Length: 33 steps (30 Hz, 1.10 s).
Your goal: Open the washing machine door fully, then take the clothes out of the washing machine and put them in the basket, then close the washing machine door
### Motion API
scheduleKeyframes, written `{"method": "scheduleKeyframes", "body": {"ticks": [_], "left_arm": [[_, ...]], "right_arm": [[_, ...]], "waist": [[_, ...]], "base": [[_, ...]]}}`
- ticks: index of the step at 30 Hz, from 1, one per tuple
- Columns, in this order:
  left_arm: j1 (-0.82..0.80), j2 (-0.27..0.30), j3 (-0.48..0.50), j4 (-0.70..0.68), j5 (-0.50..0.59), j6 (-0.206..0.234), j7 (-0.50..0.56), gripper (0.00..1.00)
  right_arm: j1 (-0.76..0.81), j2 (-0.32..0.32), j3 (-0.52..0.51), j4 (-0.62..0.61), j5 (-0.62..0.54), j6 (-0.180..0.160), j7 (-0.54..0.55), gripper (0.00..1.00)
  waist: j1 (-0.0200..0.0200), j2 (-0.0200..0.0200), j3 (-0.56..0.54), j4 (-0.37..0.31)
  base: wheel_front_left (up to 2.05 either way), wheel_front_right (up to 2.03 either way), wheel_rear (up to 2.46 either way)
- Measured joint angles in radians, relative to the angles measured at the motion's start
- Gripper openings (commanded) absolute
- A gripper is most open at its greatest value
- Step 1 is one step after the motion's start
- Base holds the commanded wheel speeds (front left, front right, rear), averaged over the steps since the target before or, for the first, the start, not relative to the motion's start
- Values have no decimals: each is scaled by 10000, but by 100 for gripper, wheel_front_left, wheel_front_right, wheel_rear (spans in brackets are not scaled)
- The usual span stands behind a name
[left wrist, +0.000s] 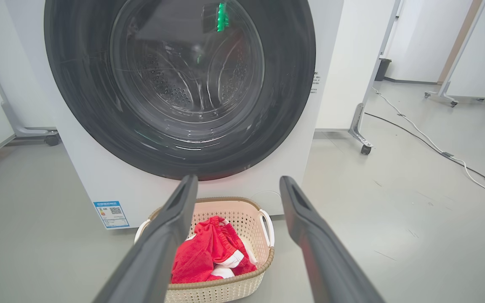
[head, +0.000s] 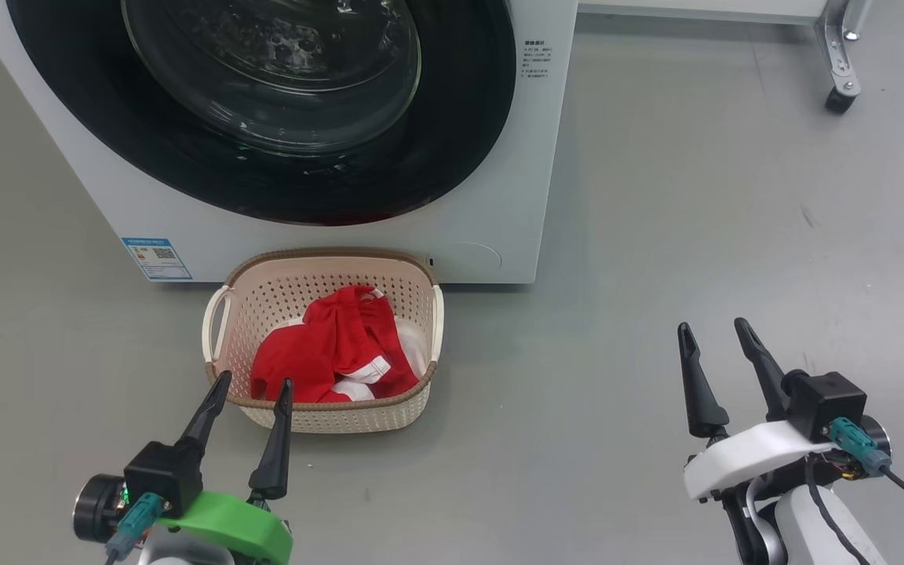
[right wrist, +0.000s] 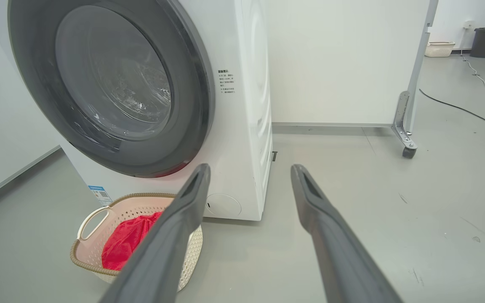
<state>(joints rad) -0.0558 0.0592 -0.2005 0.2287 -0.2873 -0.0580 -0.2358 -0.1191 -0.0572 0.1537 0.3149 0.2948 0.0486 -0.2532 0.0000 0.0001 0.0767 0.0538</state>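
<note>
Grey floor (head: 695, 235), wheeled white partitions (right wrist: 331, 63), a trailing white cable (left wrist: 400, 114), a dark bin (right wrist: 483, 41).

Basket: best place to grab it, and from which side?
Probably the white left handle of the basket: it bows out from the wall, leaving a gap for one finger. Come from above on the robot's left with the open left gripper, which is nearest. The red clothes inside could snag a rim pinch.

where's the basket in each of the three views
Head view: basket at lower centre-left, on the floor in front of the washing machine.
Left wrist view: basket at bottom centre.
Right wrist view: basket at lower left.
Shared landmark: the blue label on the machine's front, by the basket's left end.
</note>
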Motion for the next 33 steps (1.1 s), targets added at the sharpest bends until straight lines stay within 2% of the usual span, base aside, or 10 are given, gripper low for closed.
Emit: {"method": "scheduleKeyframes", "body": {"ticks": [18,33], "left_arm": [[250,8,-10,-104,-8,90,150,100],[363,8,-63,-219,-19,102,236,100]], "right_arm": [[932,77,23,-633,-84,-247,0,100],[1321,92,61,-999,-148,-263,0,100]], "waist": [[0,0,-316,-118],[0,0,-353,-159]], "base": [[0,0,0],[0,0,0]]}}
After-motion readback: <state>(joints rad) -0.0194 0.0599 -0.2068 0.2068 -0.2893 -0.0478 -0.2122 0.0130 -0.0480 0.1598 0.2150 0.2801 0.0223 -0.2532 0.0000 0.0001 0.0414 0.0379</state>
